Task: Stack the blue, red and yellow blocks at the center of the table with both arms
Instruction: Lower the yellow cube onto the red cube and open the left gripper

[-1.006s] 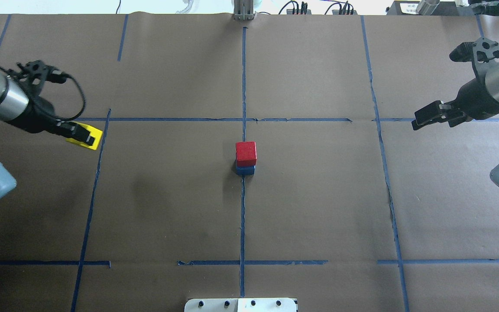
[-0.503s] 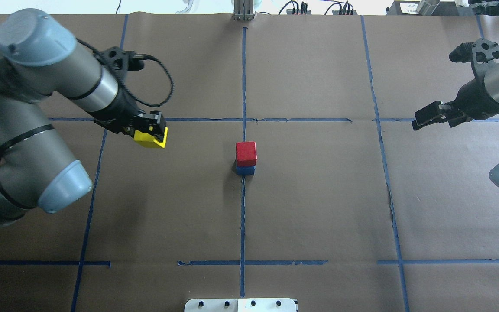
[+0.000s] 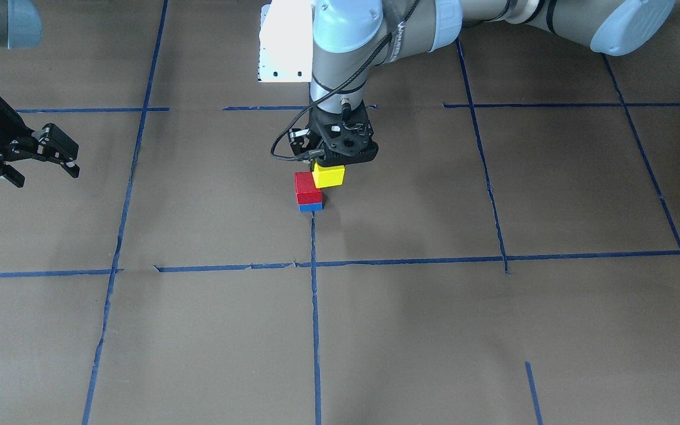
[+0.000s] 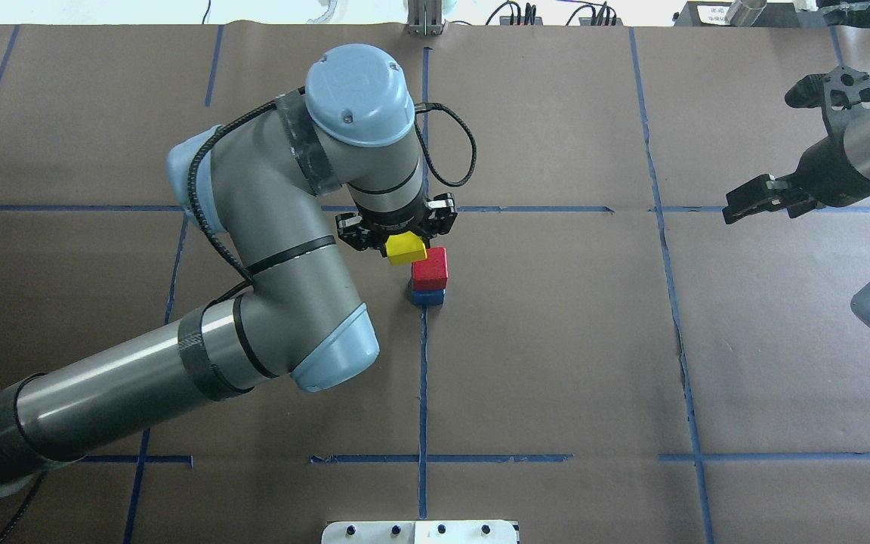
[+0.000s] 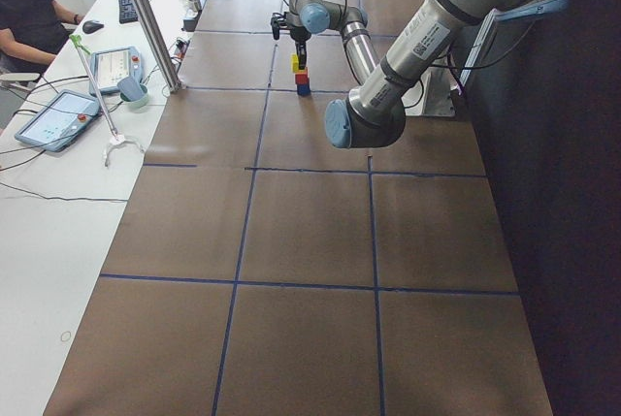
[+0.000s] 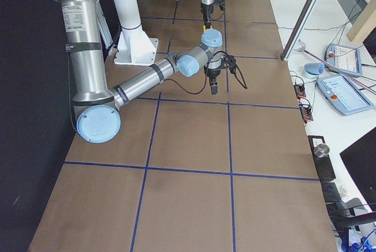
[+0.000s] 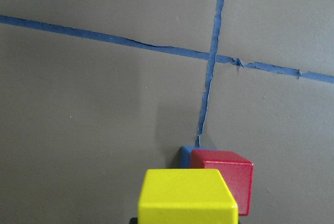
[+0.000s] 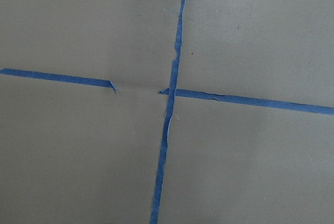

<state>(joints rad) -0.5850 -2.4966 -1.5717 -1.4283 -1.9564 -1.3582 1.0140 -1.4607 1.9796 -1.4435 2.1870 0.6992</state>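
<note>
Within left claw (image 4: 403, 240), yellow block (image 4: 407, 249)

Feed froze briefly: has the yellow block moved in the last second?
Yes. In the overhead view the yellow block, held by the left gripper, travelled right, from far left of the red block to close beside it.

Matt paper cover (image 4: 556, 340), smooth yellow block (image 7: 185, 198)

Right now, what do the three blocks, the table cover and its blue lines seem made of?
The yellow block looks like matte painted wood: crisp edges, even colour, no glare. The red block likely matches; its side is faintly speckled. The blue block, mostly hidden, seems alike. The table cover: creased brown kraft-like paper. Its blue lines: tape, ragged torn edges.
</note>
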